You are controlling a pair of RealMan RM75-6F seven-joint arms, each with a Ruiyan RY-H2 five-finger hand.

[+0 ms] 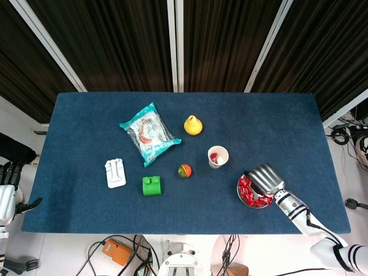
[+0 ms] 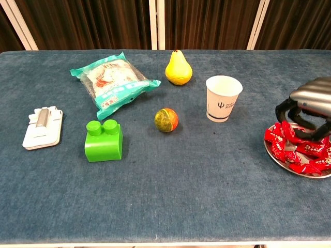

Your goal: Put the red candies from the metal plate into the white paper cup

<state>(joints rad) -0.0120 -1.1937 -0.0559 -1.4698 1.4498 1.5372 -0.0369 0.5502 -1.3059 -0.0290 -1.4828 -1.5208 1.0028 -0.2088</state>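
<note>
— Where was my right hand?
— Near the desk's front right corner, fingers curled over the red candies on the metal plate; whether it pinched one, I couldn't tell.
— Further back?
— The white paper cup, its dark logo unreadable.

Ribbed silver right hand, black fingers

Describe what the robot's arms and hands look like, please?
The right hand has a ribbed silver-grey metal back and black fingers. Its arm is white with dark bands at the joints. The left hand, at the table's edge, looks pale grey with dark fingers.
</note>
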